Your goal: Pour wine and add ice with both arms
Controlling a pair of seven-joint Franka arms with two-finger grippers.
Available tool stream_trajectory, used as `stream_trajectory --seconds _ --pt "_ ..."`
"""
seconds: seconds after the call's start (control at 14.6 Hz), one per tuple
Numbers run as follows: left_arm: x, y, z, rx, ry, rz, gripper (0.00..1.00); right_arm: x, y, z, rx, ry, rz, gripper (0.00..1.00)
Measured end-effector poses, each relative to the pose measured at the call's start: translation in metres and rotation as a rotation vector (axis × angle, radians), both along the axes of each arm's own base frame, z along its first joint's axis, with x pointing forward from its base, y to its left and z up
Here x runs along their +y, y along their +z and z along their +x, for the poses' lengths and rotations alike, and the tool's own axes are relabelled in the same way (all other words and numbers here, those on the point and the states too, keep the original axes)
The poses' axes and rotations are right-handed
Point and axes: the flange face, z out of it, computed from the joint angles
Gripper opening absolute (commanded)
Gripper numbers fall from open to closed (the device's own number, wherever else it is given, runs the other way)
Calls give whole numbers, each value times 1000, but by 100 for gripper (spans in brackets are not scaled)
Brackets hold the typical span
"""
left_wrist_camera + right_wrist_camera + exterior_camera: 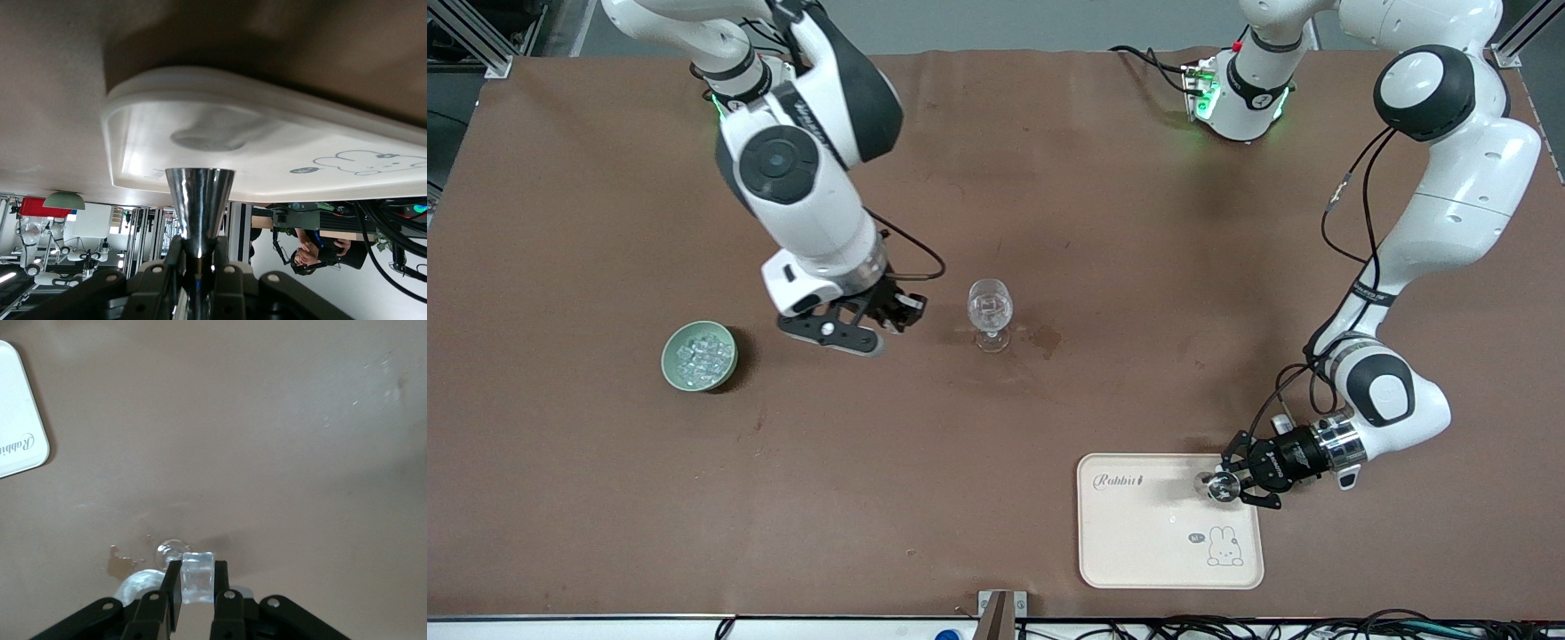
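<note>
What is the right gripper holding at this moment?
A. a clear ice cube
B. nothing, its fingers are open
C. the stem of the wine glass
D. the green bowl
A: in the right wrist view the right gripper is shut on a clear ice cube, with the wine glass standing free on the table below it.

On a brown table (1049, 222), 2 white robot arms worked at a drinks setup. The right gripper (889, 324) hung above the tabletop between a pale green bowl (699, 356) of ice (703, 354) and a clear stemmed glass (990, 313), which stood upright near the table's middle beside a small dark stain (1047, 339). The left gripper (1238, 484), turned sideways, gripped a shiny metal cup (1220, 486) over the corner of a cream tray (1169, 533) printed with a rabbit, nearer the camera.
</note>
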Motion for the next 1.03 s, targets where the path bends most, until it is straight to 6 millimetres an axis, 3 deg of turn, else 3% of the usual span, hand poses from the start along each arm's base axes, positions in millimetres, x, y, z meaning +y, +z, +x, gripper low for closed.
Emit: stream_trajectory --seconds 0.14,0.41,0.75,0.89,1.03 --pt "-1 -5 -1 -26 16 -27 4 32 -16 -14 -2 -9 5 3" --pt "-3 -10 -2 -63 14 -31 33 73 -41 -38 14 -13 -4 4" --pt "1 -14 -3 -80 8 -12 69 90 -51 -50 22 -22 -8 4" --pt "1 -14 -3 -81 8 -12 100 93 -53 -53 23 -17 -9 5" --pt "3 -12 -2 -87 10 -10 100 96 -57 -56 27 -11 -13 5"
